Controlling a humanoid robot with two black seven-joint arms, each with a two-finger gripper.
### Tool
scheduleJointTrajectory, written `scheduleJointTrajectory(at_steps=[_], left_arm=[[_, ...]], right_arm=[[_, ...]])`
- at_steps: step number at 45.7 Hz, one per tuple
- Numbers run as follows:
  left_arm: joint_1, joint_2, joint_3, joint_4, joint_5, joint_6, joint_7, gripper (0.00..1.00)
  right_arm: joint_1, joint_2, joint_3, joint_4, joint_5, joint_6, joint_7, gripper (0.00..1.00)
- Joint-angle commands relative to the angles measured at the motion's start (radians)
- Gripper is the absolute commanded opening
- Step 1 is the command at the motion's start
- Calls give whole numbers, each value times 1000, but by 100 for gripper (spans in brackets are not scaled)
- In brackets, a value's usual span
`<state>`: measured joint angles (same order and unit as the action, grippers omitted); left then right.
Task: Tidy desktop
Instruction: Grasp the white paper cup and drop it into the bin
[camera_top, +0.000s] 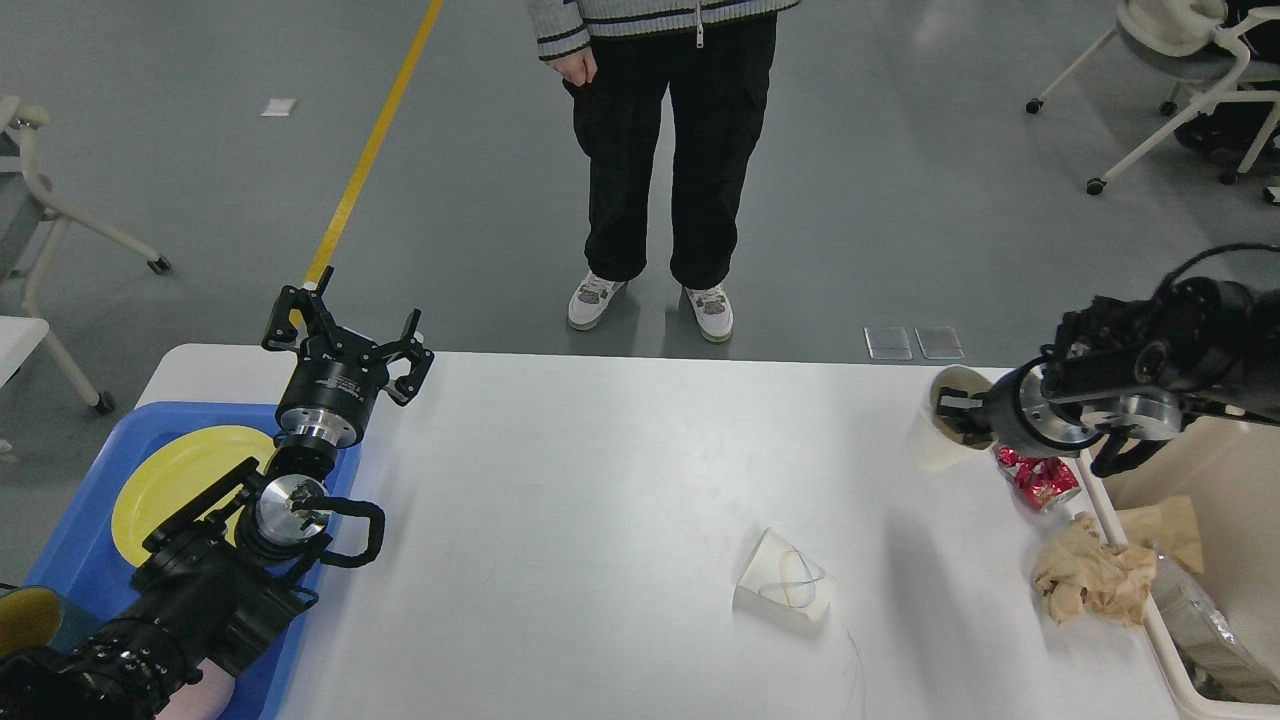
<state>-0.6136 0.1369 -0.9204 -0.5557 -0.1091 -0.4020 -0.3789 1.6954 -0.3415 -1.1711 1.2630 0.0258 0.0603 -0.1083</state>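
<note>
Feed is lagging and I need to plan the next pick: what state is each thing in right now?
Left hand: open, empty.
Right hand: shut on paper cup, lifted above the desktop.
Flattened paper cup: lying on its side.
Red wrapper: crumpled.
Brown paper: crumpled, at bin edge.
Yellow plate: in blue tray.

white desktop (620, 480), blue tray (90, 520), yellow plate (175, 475), red wrapper (1040, 478)

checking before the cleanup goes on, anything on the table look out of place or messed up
Yes. A paper cup lies tipped on its side, flattened, near the front of the desktop. A crumpled brown paper and a crushed red wrapper sit at the right edge beside the bin, not in it. No spill shows.
</note>
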Motion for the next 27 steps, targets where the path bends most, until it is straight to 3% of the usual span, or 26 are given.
scheduleJointTrajectory(at_steps=[1, 10, 22, 23, 24, 25, 26, 27], left_arm=[[0, 1, 0, -1, 0, 0, 0, 99], [0, 1, 0, 0, -1, 0, 0, 99], [0, 1, 0, -1, 0, 0, 0, 100], [0, 1, 0, -1, 0, 0, 0, 99], [0, 0, 0, -1, 0, 0, 0, 100], [0, 0, 0, 0, -1, 0, 0, 99], [0, 1, 0, -1, 0, 0, 0, 99], [0, 1, 0, 0, 0, 0, 0, 99]], right_arm=[[-206, -85, -25, -281, 11, -39, -1, 0], [-580, -137, -5, -781, 42, -43, -7, 0], [-887, -96, -9, -1074, 195, -114, -14, 0], [-893, -93, -9, -1082, 197, -116, -14, 5], [-895, -93, -9, -1087, 198, -116, -14, 19], [-896, -93, -7, -1090, 200, -114, -13, 42], [-896, -93, -9, -1091, 200, -112, -13, 89], [-896, -91, -9, -1091, 198, -108, -13, 100]])
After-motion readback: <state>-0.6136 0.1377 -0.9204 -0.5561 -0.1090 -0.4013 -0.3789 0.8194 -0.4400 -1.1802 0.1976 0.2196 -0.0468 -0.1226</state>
